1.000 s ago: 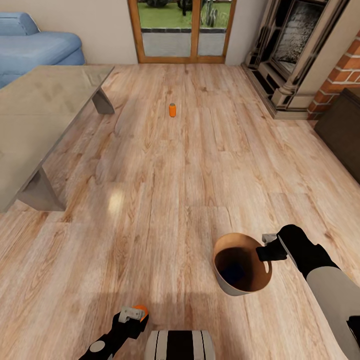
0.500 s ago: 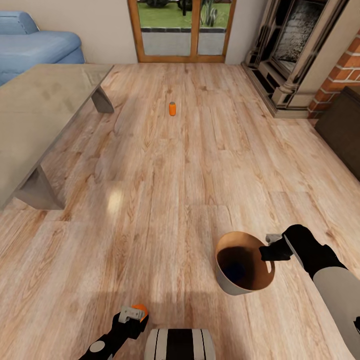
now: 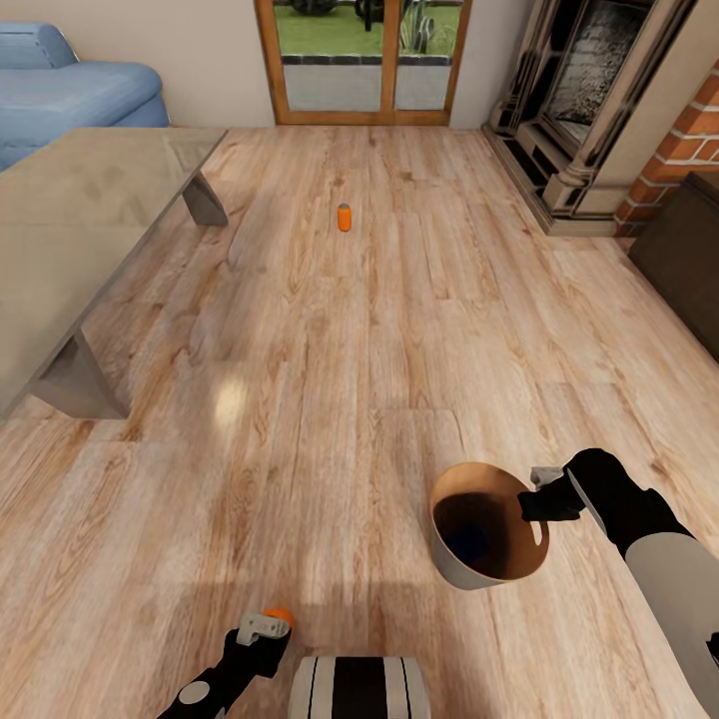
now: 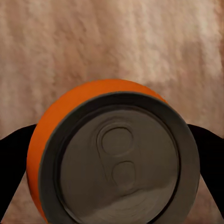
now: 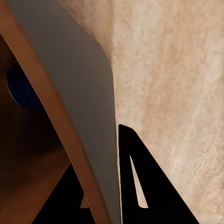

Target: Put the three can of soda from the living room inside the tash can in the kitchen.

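Observation:
An orange can of soda (image 3: pixel 280 615) sits in my left gripper (image 3: pixel 266 629), low in the head view beside my trunk. In the left wrist view the can's grey top (image 4: pixel 116 170) fills the gap between the dark fingers (image 4: pixel 14 158), which are shut on it. The tash can (image 3: pixel 461 572), grey outside and brown inside, hangs tilted at the lower right. My right gripper (image 3: pixel 535 502) is shut on its rim, and in the right wrist view its grey wall (image 5: pixel 79 102) is pinched between the fingers (image 5: pixel 140 186). Another can of soda (image 3: pixel 344 217) stands upright on the wood floor ahead.
A long grey low table (image 3: pixel 70 230) stands at the left, with a light blue sofa (image 3: pixel 70 100) behind it. Glass doors (image 3: pixel 361 60) are straight ahead. A stone fireplace (image 3: pixel 589 110) and a dark cabinet (image 3: pixel 689 260) line the right side.
My right arm has shifted the tash can slightly up and to the right. My left gripper with its can has stayed at about the same spot in the view.

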